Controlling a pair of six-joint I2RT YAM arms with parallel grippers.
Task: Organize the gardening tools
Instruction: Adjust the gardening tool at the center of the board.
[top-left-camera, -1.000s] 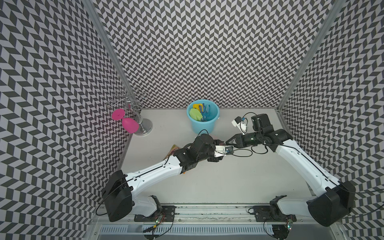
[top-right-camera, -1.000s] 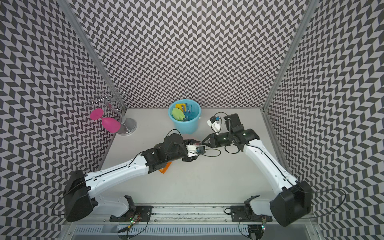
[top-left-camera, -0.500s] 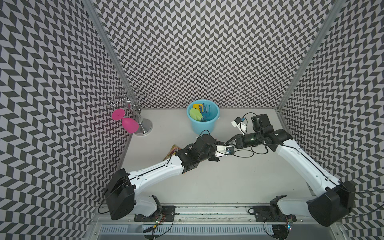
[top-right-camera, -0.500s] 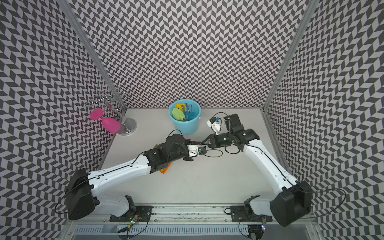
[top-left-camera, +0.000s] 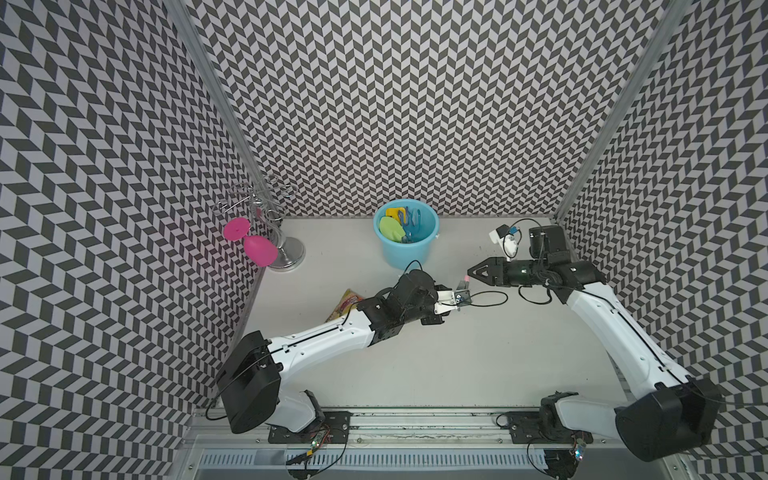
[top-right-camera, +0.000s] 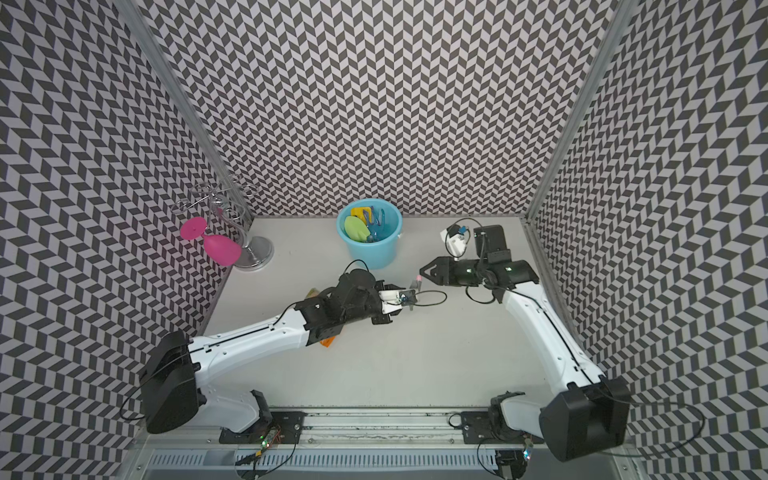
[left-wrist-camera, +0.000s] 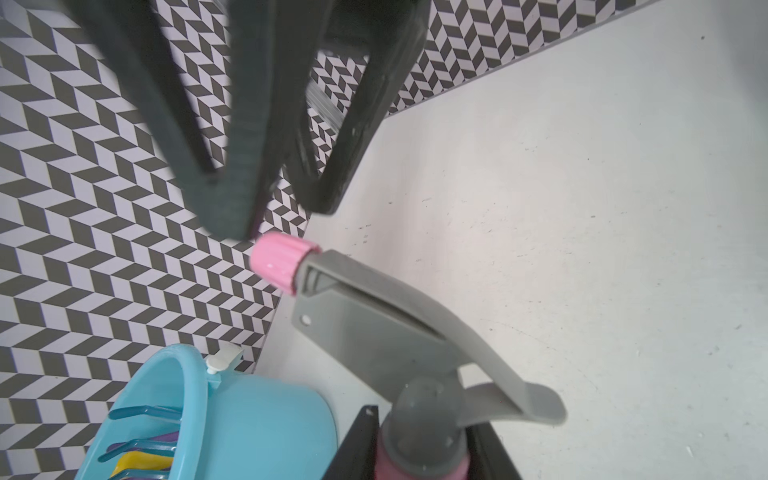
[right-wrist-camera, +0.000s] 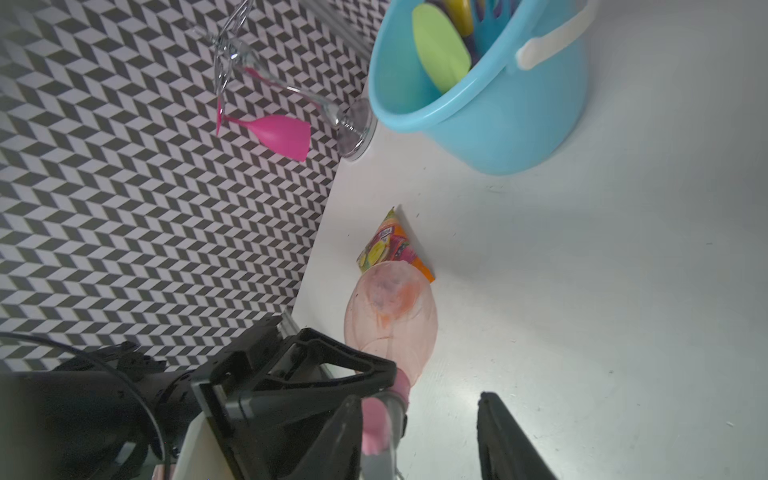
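The left gripper (left-wrist-camera: 422, 419) was clenched on the neck of the pink translucent spray bottle (left-wrist-camera: 374, 332), holding it over the table (top-left-camera: 457, 353) near the light blue bucket (top-left-camera: 409, 255). The right gripper (right-wrist-camera: 419, 399) was released, its jaws apart, with one finger just beside the bottle's pink nozzle cap (left-wrist-camera: 278, 262). A green trowel (top-left-camera: 390, 228) and other coloured hand tools stood inside the bucket. An orange candy bag (right-wrist-camera: 390, 245) lay on the table, partly seen through the bottle's body.
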